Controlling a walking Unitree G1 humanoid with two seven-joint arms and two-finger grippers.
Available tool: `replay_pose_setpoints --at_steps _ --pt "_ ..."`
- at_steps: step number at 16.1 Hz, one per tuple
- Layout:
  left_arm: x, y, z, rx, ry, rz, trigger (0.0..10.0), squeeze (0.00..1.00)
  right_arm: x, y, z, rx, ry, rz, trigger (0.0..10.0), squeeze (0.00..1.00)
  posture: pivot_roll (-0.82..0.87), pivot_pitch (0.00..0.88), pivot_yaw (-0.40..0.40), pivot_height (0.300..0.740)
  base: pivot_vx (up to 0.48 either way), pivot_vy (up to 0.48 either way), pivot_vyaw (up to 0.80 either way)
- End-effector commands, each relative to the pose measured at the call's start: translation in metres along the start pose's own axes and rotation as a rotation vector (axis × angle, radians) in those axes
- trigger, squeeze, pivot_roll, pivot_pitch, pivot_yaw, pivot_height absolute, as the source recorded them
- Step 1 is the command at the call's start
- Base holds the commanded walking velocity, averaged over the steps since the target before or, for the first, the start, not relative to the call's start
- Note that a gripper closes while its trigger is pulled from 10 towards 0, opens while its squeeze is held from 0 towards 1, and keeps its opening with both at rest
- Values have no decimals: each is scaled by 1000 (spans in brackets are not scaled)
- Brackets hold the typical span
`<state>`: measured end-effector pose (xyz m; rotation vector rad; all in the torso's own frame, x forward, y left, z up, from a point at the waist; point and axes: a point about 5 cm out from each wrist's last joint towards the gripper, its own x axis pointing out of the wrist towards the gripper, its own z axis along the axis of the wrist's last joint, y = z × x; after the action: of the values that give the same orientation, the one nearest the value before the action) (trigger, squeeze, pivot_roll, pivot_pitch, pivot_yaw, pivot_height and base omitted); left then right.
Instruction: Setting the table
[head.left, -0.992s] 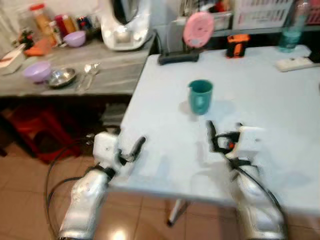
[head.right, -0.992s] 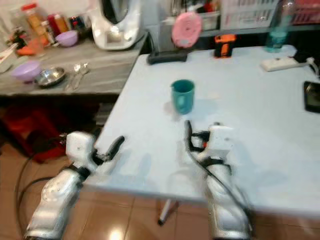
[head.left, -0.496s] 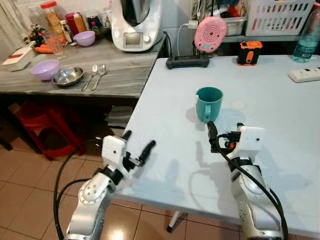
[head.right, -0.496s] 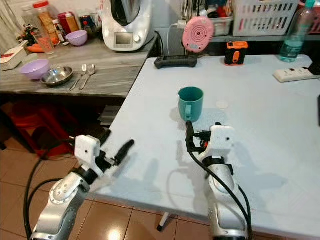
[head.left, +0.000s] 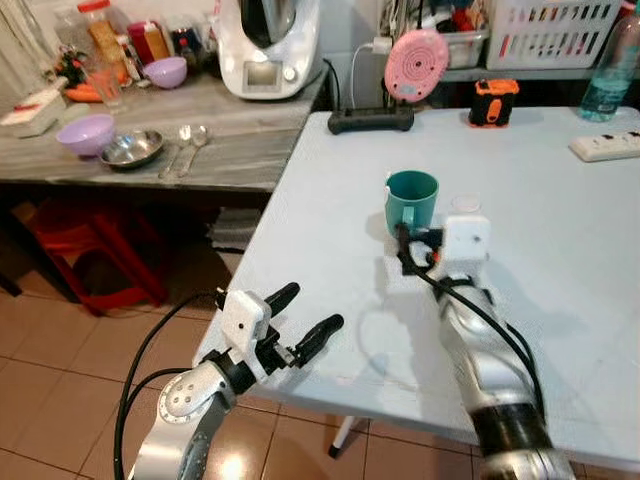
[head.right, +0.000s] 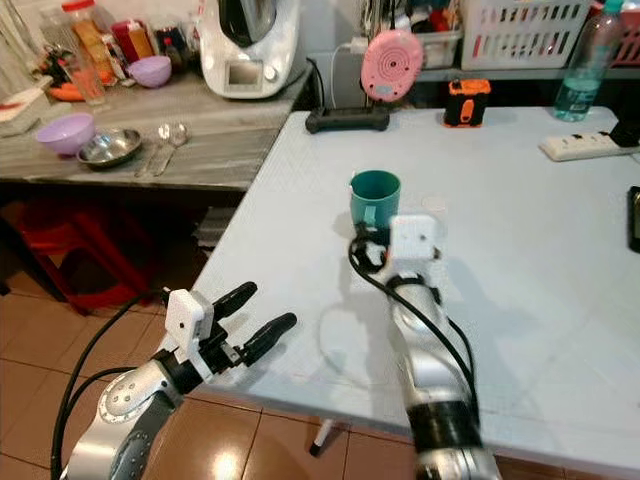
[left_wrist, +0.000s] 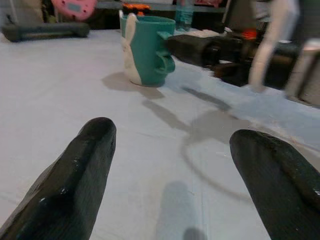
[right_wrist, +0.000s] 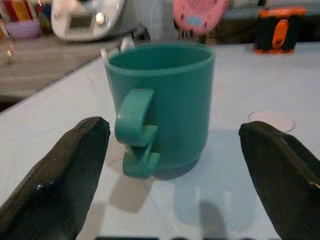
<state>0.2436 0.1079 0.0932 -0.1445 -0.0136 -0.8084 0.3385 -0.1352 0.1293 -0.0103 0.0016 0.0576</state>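
On the white table (head.left: 560, 260) only a teal mug (head.left: 412, 202) is laid (bowls (head.left: 86, 134) and spoons (head.left: 184, 148) remain on the counter (head.left: 240, 150)), framed ungripped by the open right gripper (right_wrist: 175, 170), the left gripper (head.left: 305, 318) open too.

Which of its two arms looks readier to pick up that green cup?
The right. The right gripper sits just short of the green cup, fingers spread to either side of it. The left gripper hangs open at the table's near edge, well away from it.
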Motion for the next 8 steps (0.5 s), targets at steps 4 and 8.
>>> replay_pose_setpoints --at_steps 4,8 --pt "-6 -1 2 -3 8 -7 10000 0 15 13 0 15 19 16 10000 0 -34 67 101 740 0 0 0" --pt "-7 -2 3 -6 8 -8 10000 0 20 3 0 -10 15 -52 0 0 -40 68 102 740 0 0 0"
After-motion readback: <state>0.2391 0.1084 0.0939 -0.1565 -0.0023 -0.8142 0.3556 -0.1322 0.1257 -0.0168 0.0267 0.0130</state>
